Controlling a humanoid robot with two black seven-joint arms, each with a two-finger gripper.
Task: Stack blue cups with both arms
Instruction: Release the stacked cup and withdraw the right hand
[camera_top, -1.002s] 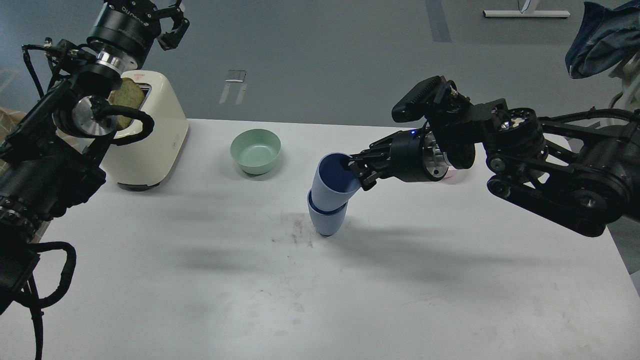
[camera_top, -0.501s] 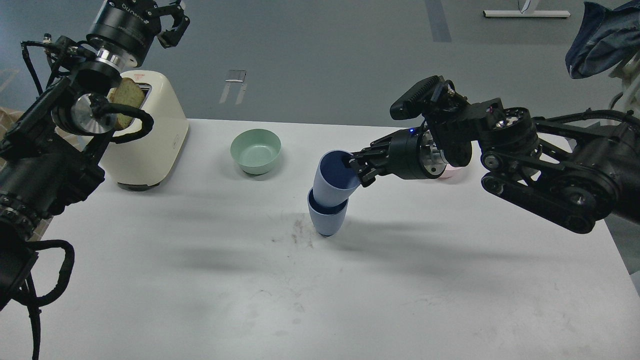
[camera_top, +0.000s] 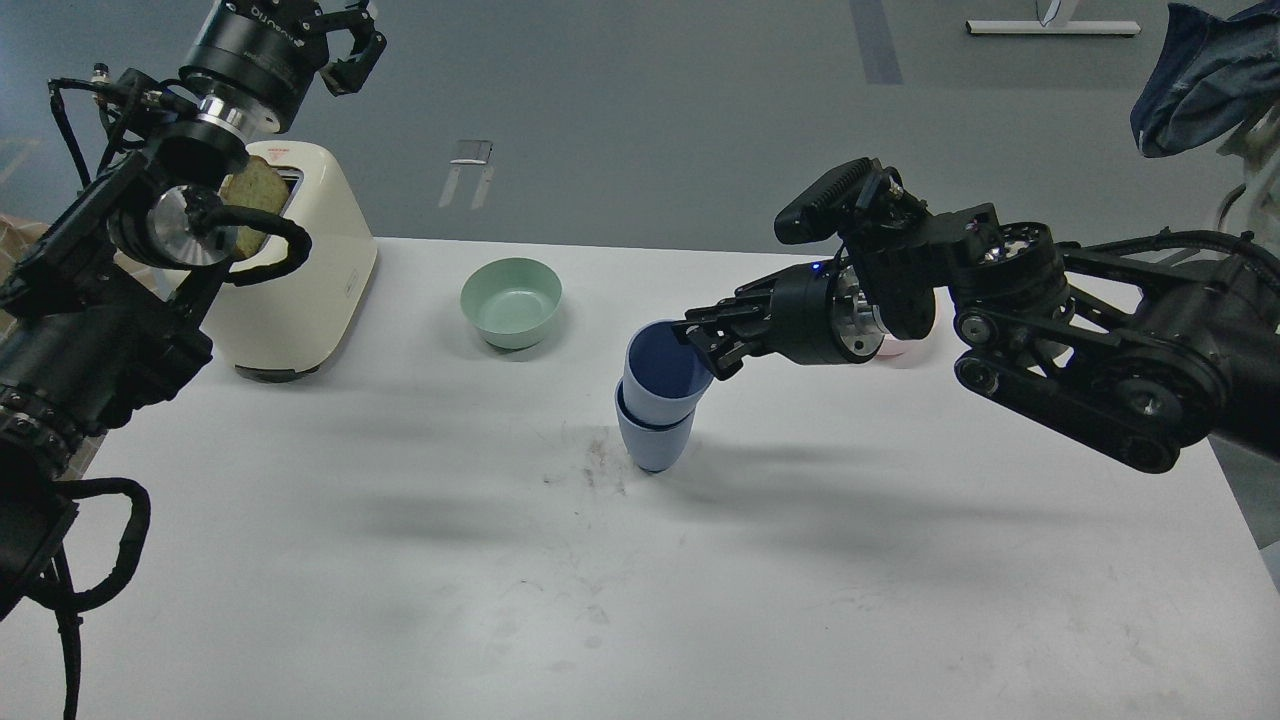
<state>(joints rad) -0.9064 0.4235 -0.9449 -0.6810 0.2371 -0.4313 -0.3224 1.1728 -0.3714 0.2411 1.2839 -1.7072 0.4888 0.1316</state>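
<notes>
Two blue cups stand near the table's middle. The upper cup (camera_top: 662, 375) sits nested in the lower cup (camera_top: 653, 440) and leans slightly right. My right gripper (camera_top: 699, 346) is at the upper cup's right rim, with its fingers spread on either side of the rim, one over the cup's mouth and one outside it. My left gripper (camera_top: 343, 42) is raised high at the top left, above the toaster, open and empty.
A cream toaster (camera_top: 300, 280) with bread in its slot stands at the back left. A green bowl (camera_top: 511, 301) sits behind and left of the cups. A pink bowl (camera_top: 900, 349) is mostly hidden behind my right wrist. The table's right edge (camera_top: 1240, 500) lies under my right arm.
The upper cup has dropped deeper into the lower cup and stands more upright. My right gripper has shifted left and its fingers have spread. My left arm has barely moved.
</notes>
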